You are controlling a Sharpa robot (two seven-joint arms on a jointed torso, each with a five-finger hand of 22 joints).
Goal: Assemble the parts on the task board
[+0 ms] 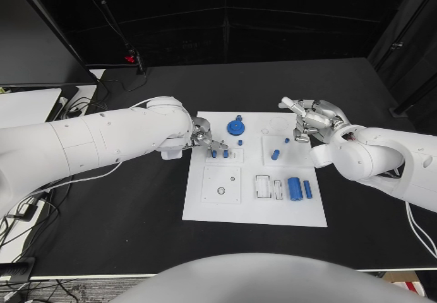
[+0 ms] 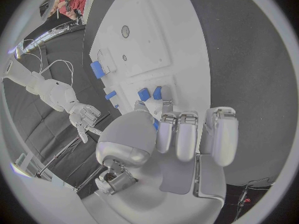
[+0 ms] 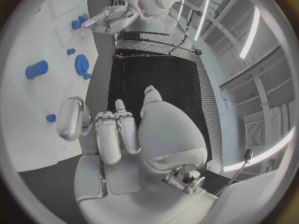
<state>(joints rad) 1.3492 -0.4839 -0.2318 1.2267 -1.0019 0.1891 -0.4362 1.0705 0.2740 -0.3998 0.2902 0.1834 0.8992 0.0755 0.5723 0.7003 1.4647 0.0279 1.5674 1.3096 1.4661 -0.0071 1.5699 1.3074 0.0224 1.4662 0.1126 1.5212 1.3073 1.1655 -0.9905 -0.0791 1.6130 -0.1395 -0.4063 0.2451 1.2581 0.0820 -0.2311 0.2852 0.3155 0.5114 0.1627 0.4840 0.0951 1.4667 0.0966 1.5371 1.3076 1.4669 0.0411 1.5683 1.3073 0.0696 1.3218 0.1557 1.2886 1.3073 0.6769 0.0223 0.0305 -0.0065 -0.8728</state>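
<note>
Blue plastic parts, small, likely light, rigid, slick; large cylinder (image 1: 294,188) lies on the white task board (image 1: 228,211); best pinched across its sides. Left hand (image 1: 204,140) fingertips at small pegs (image 1: 220,153), hold unclear. Right hand (image 1: 312,120) loosely spread, empty.

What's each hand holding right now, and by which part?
Right hand: nothing, fingers spread above the task board. Left hand: fingertips down at the small blue parts; an actual grip cannot be told.

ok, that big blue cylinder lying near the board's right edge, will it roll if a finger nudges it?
Likely yes: the cylinder lies on its side on the flat board, so a sideways nudge should roll it. It looks rigid and smooth, possibly slippery. The smaller peg beside it could get bumped.
</note>
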